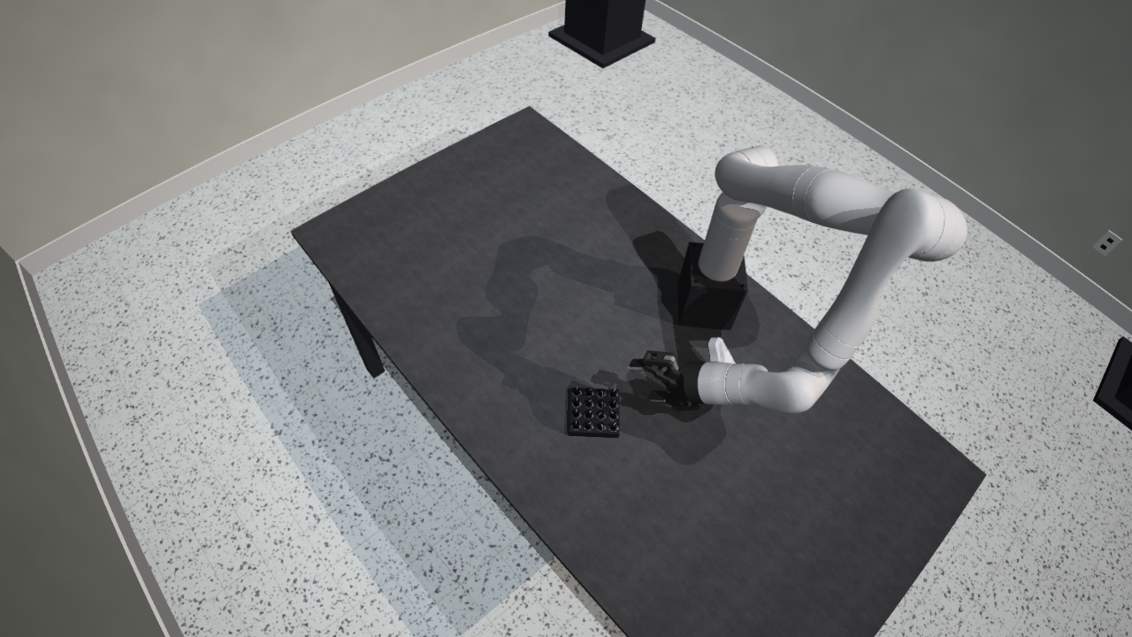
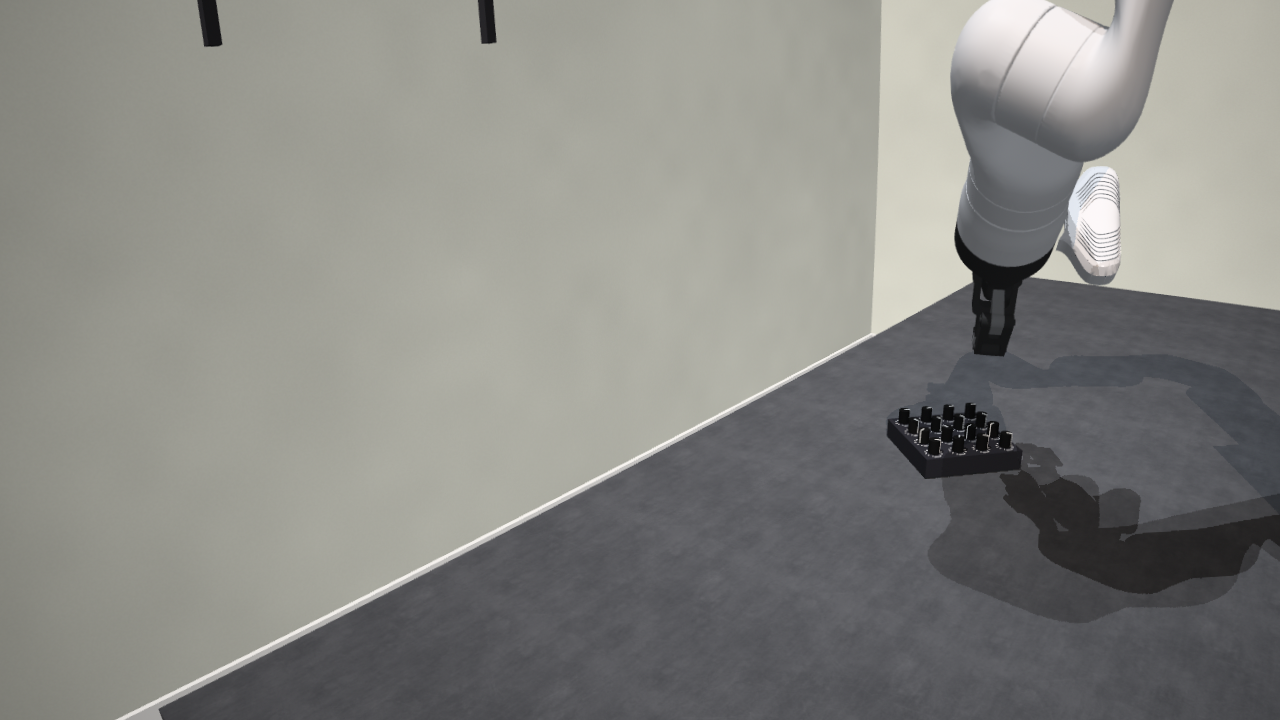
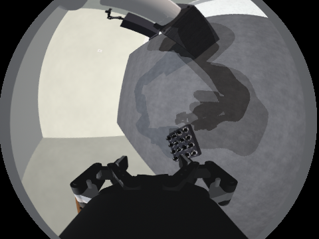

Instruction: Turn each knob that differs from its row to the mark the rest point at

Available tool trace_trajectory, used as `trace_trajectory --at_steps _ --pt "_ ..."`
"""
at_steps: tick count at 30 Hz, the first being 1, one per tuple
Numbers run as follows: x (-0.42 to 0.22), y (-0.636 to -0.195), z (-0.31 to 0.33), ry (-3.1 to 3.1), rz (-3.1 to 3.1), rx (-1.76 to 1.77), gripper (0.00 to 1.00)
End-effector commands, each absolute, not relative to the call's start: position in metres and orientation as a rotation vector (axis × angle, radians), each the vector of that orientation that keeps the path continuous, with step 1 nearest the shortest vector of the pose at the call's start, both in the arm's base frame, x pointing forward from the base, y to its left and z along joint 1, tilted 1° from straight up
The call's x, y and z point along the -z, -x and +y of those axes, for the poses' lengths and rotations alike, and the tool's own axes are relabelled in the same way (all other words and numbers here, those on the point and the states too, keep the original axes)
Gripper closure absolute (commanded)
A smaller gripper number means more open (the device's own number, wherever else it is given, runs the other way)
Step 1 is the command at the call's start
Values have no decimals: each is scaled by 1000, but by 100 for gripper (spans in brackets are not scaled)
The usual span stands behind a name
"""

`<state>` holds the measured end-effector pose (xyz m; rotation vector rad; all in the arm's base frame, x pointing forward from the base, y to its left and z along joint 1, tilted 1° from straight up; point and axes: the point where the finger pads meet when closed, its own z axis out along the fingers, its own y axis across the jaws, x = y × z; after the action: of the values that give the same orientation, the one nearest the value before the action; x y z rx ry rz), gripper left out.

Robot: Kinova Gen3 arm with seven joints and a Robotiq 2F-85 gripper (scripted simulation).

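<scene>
The black knob box [image 1: 592, 410] stands on its feet on the dark table away from the table's edge. It carries four rows of small black knobs; it also shows in the exterior view [image 2: 954, 440] and small in the wrist view [image 3: 183, 142]. The knobs' white lines and the printed names are too small to read. My gripper [image 1: 650, 379] hangs in the air to the right of the box, above the table and apart from it. It is open and empty. In the exterior view the gripper [image 2: 990, 335] sits behind and above the box. In the wrist view the fingers spread wide at the bottom.
The arm's black base block [image 1: 709, 295] stands on the table behind the gripper. The table's edge runs some way from the box on its near side. A black pedestal [image 1: 603, 27] stands on the floor at the far wall.
</scene>
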<state>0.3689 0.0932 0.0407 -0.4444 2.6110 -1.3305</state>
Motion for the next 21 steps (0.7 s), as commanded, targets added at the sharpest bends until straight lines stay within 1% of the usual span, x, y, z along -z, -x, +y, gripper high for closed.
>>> trace_trajectory --at_steps 1,21 --pt "-42 -371 91 428 2618 1324 0" --pt "-44 -371 85 394 2693 1294 0"
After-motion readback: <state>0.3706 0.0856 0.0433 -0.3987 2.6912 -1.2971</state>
